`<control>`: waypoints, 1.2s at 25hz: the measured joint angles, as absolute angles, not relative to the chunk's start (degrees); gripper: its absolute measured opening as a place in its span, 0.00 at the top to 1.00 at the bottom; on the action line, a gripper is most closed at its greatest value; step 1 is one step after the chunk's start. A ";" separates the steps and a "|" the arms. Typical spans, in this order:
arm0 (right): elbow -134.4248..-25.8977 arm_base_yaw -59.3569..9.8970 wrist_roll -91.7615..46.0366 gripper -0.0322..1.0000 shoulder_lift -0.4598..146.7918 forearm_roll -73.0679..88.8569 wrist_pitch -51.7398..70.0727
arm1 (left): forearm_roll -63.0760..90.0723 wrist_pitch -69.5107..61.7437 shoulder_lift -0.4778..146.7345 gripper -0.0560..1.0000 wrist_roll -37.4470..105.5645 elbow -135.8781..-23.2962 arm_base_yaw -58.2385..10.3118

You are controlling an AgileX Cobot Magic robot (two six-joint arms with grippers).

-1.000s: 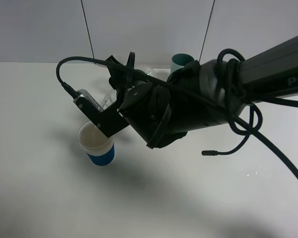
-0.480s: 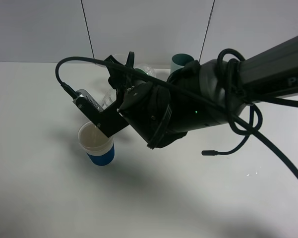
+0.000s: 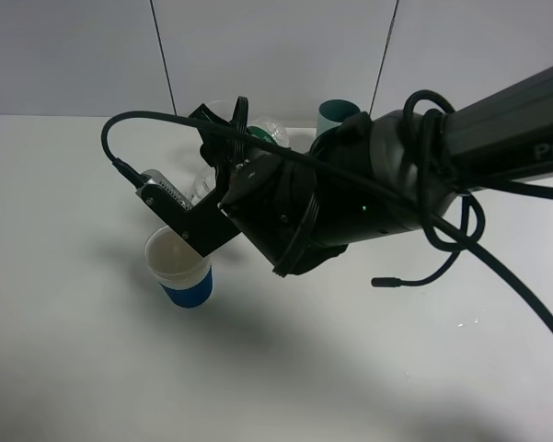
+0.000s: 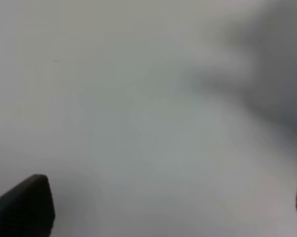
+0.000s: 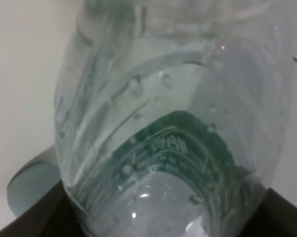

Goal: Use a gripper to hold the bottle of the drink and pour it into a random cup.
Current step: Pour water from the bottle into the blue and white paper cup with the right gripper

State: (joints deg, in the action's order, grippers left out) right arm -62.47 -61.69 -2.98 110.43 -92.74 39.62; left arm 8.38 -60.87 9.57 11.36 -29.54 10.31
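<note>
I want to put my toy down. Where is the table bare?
The front of the table, nearer than the blue cup and the arm, is bare; so is the far left. It is crowded at the back, around the bottle and green cup.

Right gripper (image 3: 228, 131): flat black jaws; arm (image 3: 497, 129) black, white "PI" lettering (image 3: 552, 152); looped black cables (image 3: 455, 235); silver-edged block (image 3: 161, 193).

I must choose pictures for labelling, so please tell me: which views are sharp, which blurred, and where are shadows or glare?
Exterior high: sharp, even light; the arm casts a soft shadow on the table beside the cup. Left wrist: wholly out of focus, only grey and dark blurs. Right wrist: the bottle fills the frame, slightly soft, with small glints.
</note>
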 joint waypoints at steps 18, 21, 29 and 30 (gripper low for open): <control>-62.47 -61.69 -3.41 0.42 110.43 -93.89 40.79 | 8.38 -60.87 9.57 0.01 11.36 -29.54 10.31; -62.47 -61.69 -3.41 0.42 110.43 -94.07 41.18 | 8.38 -60.87 9.57 0.01 11.36 -29.54 10.31; -62.47 -61.69 -3.41 0.42 110.43 -94.49 41.18 | 8.38 -60.87 9.57 0.01 11.36 -29.54 10.31; -62.47 -61.69 -3.41 0.42 110.43 -94.55 41.18 | 8.38 -60.87 9.57 0.01 11.36 -29.54 10.31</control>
